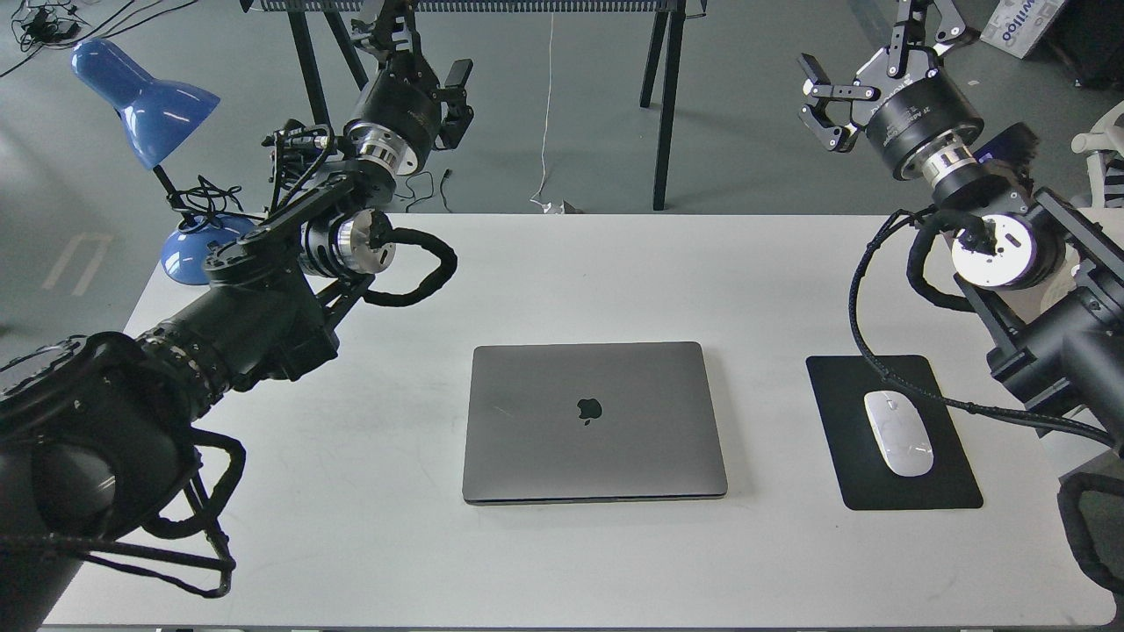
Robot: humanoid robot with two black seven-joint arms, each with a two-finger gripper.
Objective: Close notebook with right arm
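The notebook (594, 422) lies shut, lid down, on the white table (615, 281), left of the black mouse pad (948, 483). The right gripper (865, 66) hangs far behind the pad, fingers spread, empty.

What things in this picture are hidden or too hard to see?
Head view, three things:
- The notebook lies shut, so its lid hides the screen and keyboard.
- The left gripper is dark and runs toward the top edge; its fingers cannot be told apart.
- The box at top right is cut by the edge, so its lettering is incomplete.
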